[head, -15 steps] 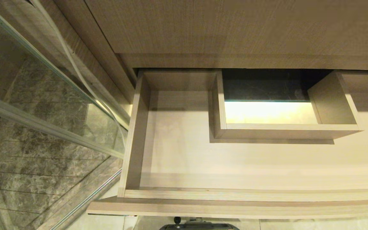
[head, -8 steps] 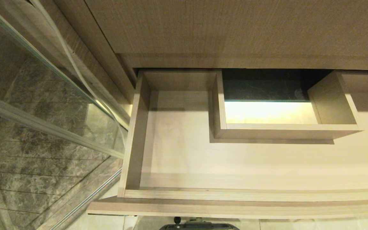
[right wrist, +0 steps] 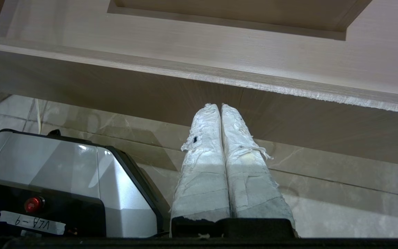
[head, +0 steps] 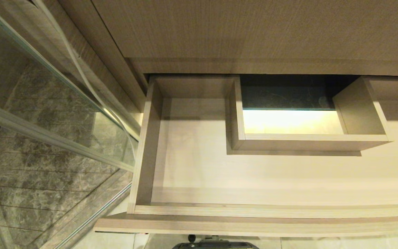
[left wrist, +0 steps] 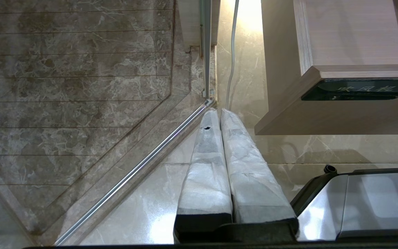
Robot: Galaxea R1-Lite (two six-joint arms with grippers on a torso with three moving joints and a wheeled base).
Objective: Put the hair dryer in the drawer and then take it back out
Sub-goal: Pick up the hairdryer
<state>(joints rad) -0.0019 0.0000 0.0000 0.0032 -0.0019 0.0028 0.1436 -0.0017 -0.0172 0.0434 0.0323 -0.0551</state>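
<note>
Your right claw [right wrist: 220, 105] is clenched, its 2 fingers pressed flat together with nothing between them; each finger [right wrist: 202, 166] is a long taper wrapped in frayed white tape. It hangs below the front lip of the drawer [right wrist: 199, 74], apart from it, over pale glossy marble floor [right wrist: 340, 211]. Your left claw [left wrist: 218, 110] is clenched the same way and holds nothing, parked low with its tips over the floor near a metal shower-door rail [left wrist: 133, 176]; the drawer's outer corner [left wrist: 288, 114] sits just beside and above it, with a dark label under the front edge. The robot's silver-and-black base [right wrist: 67, 173] lies beside both claws. From the head view, the drawer [head: 143, 145] stands pulled out above both claws: light wood grain, flat front, shallow, U-shaped around a rectangular boxed cut-out [head: 309, 141]. You can see its whole visible floor, and nothing lies in it. The hair dryer shows in none of your 3 views. Beyond the drawer's left wall are a glass panel [head: 47, 114] and veined grey stone tiles.
</note>
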